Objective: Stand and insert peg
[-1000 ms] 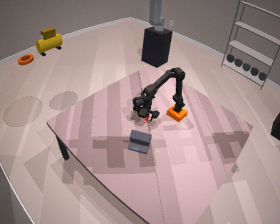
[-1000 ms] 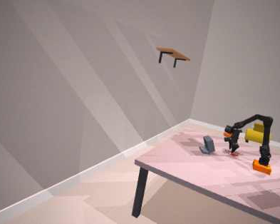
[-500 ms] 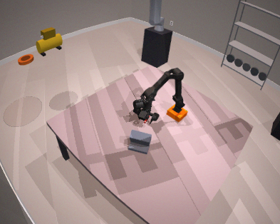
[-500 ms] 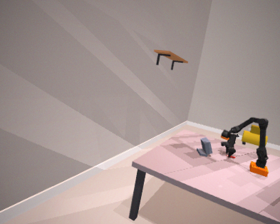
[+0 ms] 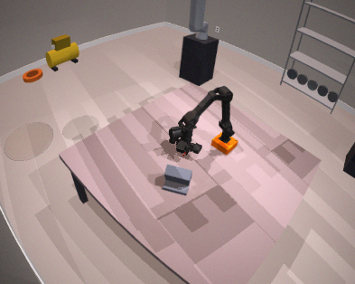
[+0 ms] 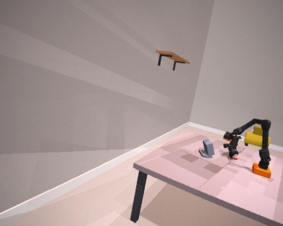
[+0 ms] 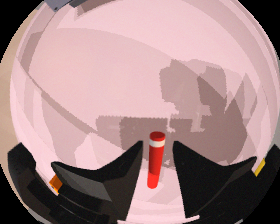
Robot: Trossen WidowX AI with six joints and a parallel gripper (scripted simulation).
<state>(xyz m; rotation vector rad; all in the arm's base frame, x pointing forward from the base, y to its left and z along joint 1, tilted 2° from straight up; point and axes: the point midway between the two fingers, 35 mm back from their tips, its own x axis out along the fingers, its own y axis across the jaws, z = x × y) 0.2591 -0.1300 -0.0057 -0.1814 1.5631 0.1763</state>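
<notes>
The red peg (image 5: 184,155) (image 6: 235,158) (image 7: 155,162) lies on the table, its white-banded end toward the top of the wrist view. My gripper (image 5: 185,153) (image 6: 232,156) (image 7: 157,144) is low over it, pointing down, with its fingers partly closed. One finger stands on each side of the peg, and a gap shows on both sides in the wrist view. The sloped grey-blue panel (image 5: 178,174) (image 6: 208,147) stands a short way from the gripper; its corner (image 7: 55,4) shows at the top left of the wrist view. I cannot make out its hole.
The pink table (image 5: 268,213) (image 6: 163,162) carries the arm's orange base (image 5: 225,144) (image 6: 261,170). Shadows of the arm fall around the peg. A black pedestal (image 5: 198,59), a shelf rack (image 5: 324,65) and a yellow tank (image 5: 62,55) stand away from the table.
</notes>
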